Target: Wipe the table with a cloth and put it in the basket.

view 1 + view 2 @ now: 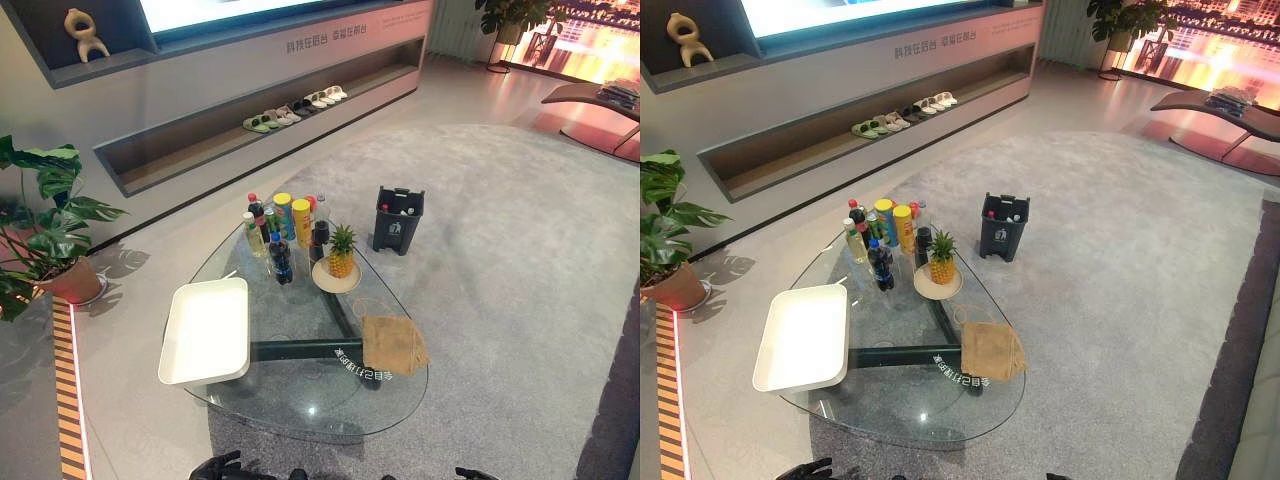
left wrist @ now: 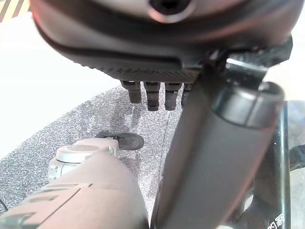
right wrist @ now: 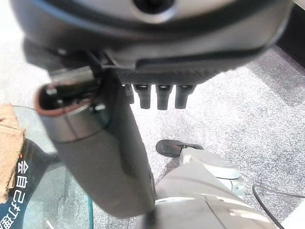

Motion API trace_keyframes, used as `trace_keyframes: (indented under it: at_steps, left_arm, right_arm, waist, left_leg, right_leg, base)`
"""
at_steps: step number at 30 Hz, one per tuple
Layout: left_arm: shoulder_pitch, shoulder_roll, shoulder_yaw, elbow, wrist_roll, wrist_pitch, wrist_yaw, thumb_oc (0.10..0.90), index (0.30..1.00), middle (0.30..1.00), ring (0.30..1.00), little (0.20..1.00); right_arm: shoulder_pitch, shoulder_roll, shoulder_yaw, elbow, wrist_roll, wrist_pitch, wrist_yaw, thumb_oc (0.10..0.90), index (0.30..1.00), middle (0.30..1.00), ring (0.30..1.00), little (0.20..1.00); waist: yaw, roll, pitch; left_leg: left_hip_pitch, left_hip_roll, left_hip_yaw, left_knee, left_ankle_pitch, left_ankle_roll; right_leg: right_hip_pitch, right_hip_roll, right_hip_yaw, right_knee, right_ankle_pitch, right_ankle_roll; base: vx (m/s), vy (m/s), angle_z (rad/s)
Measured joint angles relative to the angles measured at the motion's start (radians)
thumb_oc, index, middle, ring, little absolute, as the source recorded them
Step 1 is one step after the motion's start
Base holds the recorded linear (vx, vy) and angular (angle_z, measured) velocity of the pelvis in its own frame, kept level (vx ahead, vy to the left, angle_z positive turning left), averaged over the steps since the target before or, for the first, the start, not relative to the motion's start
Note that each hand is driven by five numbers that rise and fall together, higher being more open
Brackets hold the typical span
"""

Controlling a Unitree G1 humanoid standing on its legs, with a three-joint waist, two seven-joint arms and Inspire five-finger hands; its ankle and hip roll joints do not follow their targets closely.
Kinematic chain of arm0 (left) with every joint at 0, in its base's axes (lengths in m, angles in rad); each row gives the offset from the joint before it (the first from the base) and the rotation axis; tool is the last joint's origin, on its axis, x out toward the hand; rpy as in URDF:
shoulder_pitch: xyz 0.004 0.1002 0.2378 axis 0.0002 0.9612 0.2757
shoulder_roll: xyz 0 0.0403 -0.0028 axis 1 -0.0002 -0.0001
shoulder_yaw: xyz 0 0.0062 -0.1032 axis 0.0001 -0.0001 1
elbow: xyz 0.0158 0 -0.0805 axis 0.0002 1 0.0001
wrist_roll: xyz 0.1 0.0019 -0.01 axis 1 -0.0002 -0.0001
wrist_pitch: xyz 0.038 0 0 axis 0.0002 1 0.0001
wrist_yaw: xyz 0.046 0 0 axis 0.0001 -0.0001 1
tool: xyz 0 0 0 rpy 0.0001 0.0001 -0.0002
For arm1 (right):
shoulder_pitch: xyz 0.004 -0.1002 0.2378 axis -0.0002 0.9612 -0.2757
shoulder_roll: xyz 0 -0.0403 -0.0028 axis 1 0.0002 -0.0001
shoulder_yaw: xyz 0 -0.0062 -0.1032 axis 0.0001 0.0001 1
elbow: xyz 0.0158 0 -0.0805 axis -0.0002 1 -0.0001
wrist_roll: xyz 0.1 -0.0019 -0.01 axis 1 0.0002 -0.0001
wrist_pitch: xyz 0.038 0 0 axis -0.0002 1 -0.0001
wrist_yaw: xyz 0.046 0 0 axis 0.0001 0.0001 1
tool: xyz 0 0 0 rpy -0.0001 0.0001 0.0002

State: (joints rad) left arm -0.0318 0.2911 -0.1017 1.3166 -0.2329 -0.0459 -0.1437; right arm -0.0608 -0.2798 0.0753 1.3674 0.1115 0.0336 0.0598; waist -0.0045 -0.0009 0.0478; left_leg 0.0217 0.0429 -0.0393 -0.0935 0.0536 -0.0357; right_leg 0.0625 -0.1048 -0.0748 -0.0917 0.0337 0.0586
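Brown cloth [image 1: 394, 344] lies on the glass desk [image 1: 300, 400], well ahead of both empty, relaxed hands: left hand [image 2: 157, 93], right hand [image 3: 159, 95].

White characters on table base [image 1: 362, 373], grey lettering on wall panel [image 1: 325, 38]; neither legible.

Brown cloth [image 1: 394, 344] flat at glass table [image 1: 300, 400] right edge; white basket [image 1: 207, 331] left.
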Motion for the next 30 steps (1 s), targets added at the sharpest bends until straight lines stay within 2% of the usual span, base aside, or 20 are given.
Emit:
trace_keyframes:
  at_steps: [15,20,23,25,27,30]
  left_arm:
    - [0.003,0.000,0.000,0.000,0.000,-0.002,0.003,0.800,0.900,0.900,0.900,0.900]
    - [-0.006,0.001,-0.003,-0.002,-0.009,-0.005,0.004,0.800,0.900,0.900,0.900,0.900]
    - [-0.057,0.000,-0.006,-0.005,-0.031,-0.008,0.005,0.800,0.900,0.900,0.900,0.900]
    - [-0.117,-0.001,-0.004,-0.016,-0.049,-0.010,0.011,0.800,0.900,0.900,0.900,0.900]
    - [-0.162,0.002,-0.003,-0.026,-0.070,-0.013,0.026,0.800,0.900,0.900,0.900,0.900]
    - [-0.210,0.004,-0.005,-0.043,-0.120,-0.030,0.042,0.800,0.900,0.900,0.900,0.900]
  right_arm:
    - [0.014,0.000,0.000,-0.001,-0.001,0.001,0.005,0.800,0.900,0.900,0.900,0.900]
    - [0.005,-0.014,0.003,-0.002,0.001,0.002,0.005,0.800,0.900,0.900,0.900,0.900]
    - [-0.047,-0.031,0.031,-0.001,0.007,0.008,0.004,0.800,0.900,0.900,0.900,0.900]
    - [-0.113,-0.046,0.035,-0.001,0.017,0.014,0.002,0.800,0.900,0.900,0.900,0.900]
    - [-0.155,-0.067,0.041,-0.011,0.026,0.021,0.002,0.800,0.900,0.900,0.900,0.900]
    - [-0.194,-0.070,0.044,-0.022,0.029,0.022,0.002,0.800,0.900,0.900,0.900,0.900]
  waist:
    - [0.000,-0.003,-0.003]
    - [-0.002,0.005,0.005]
    - [-0.003,0.017,0.066]
    - [-0.003,0.030,0.162]
    - [-0.007,0.030,0.239]
    - [-0.003,0.028,0.312]
  left_leg:
    - [0.001,0.000,0.002,0.000,-0.002,-0.001]
    - [-0.071,0.001,0.005,0.001,0.009,-0.006]
    - [-0.151,0.000,0.007,0.008,0.038,-0.010]
    - [-0.210,-0.001,0.005,0.008,0.068,-0.016]
    - [-0.240,-0.001,0.005,0.008,0.080,-0.022]
    - [-0.296,0.000,0.004,0.008,0.094,-0.023]
  right_leg:
    - [0.002,0.000,0.002,0.000,-0.001,0.000]
    - [-0.079,0.001,0.005,0.002,0.009,0.001]
    - [-0.159,0.001,0.006,0.006,0.036,0.009]
    - [-0.213,0.000,0.006,0.007,0.067,0.015]
    - [-0.245,0.000,0.006,0.006,0.080,0.014]
    - [-0.301,0.003,0.009,0.006,0.092,0.014]
  base:
    - [0.02,-0.001,0.00]
    - [-0.16,0.029,-0.02]
    - [-0.22,0.039,0.00]
    - [-0.14,0.015,0.02]
    - [-0.14,-0.004,0.00]
    - [-0.14,-0.017,-0.02]
